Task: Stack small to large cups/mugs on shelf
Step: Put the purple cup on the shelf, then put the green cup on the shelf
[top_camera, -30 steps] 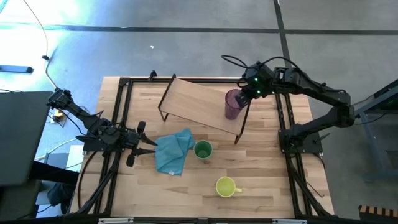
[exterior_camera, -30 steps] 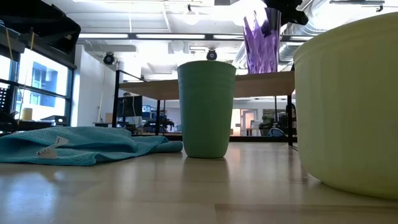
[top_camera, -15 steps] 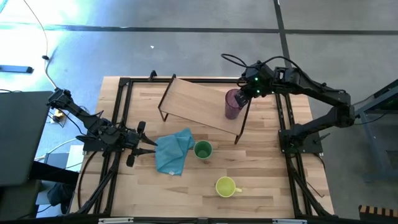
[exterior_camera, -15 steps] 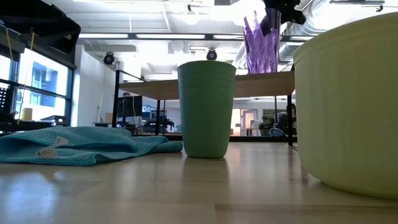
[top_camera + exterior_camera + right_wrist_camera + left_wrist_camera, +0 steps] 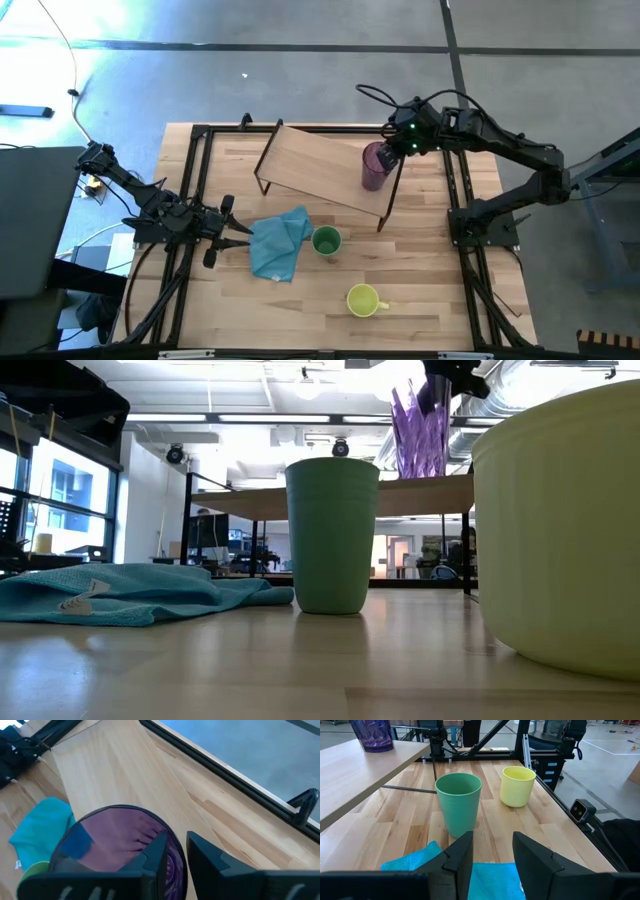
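The translucent purple tumbler (image 5: 374, 168) stands upright with its base on the right end of the light-wood shelf (image 5: 315, 170). My right gripper (image 5: 178, 855) is partly open, astride the tumbler's rim from above. The green cup (image 5: 326, 241) stands on the tabletop in front of the shelf. The yellow mug (image 5: 362, 299) stands nearer the front edge. My left gripper (image 5: 492, 855) is open and empty, well above the table at the left edge of the light blue cloth (image 5: 278, 243), pointing toward the green cup (image 5: 458, 802). My right gripper straddles the tumbler's rim (image 5: 176, 840) on the side toward the table's right edge. One finger (image 5: 156, 854) is inside the tumbler and the other outside, with the wall between them. The fingers come from above, slanting down. The tumbler stands upright on the shelf board (image 5: 430, 495).
The shelf stands on thin dark legs, slanted across the far half of the table. The cloth lies crumpled between my left gripper and the green cup. A black frame (image 5: 200, 180) runs along the table's left, far and right edges.
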Controlling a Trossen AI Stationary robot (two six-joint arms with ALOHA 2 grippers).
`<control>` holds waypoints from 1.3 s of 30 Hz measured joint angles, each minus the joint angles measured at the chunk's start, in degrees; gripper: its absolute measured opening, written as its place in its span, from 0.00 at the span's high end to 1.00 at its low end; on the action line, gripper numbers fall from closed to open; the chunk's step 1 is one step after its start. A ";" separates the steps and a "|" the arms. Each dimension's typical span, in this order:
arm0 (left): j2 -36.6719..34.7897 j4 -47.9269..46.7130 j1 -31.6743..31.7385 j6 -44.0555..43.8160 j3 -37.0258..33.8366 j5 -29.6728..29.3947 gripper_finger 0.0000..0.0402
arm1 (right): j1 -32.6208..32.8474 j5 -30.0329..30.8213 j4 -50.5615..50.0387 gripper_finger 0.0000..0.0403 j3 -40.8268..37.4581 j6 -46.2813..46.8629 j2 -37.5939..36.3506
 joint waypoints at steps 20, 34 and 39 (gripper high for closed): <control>0.00 0.00 0.02 -0.02 0.00 0.02 0.68 | 0.90 -1.82 0.50 0.78 6.32 -2.42 -0.46; 3.12 6.32 0.02 1.42 0.00 0.45 0.68 | 15.38 -9.34 1.56 0.72 14.29 -7.28 -0.46; 11.63 18.25 0.01 9.58 0.01 4.55 0.68 | 24.67 -15.41 6.19 0.72 15.32 -14.44 -0.46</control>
